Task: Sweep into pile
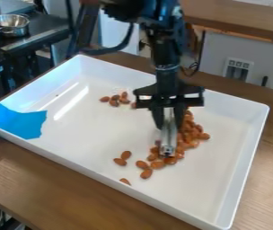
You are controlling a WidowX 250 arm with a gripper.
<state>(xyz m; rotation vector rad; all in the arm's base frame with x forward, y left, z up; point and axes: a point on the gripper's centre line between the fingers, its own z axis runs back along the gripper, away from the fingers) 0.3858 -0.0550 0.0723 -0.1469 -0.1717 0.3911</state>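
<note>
Brown almonds (188,134) lie heaped and strewn in the tray (97,130) beside a silvery tool (169,137).

Glossy white tray (235,148), wooden table (61,179)

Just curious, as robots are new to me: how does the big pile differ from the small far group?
The big pile has many nuts; the small group only a few. The tool is at the big pile; the small group lies away from it. Both are brown.
</note>
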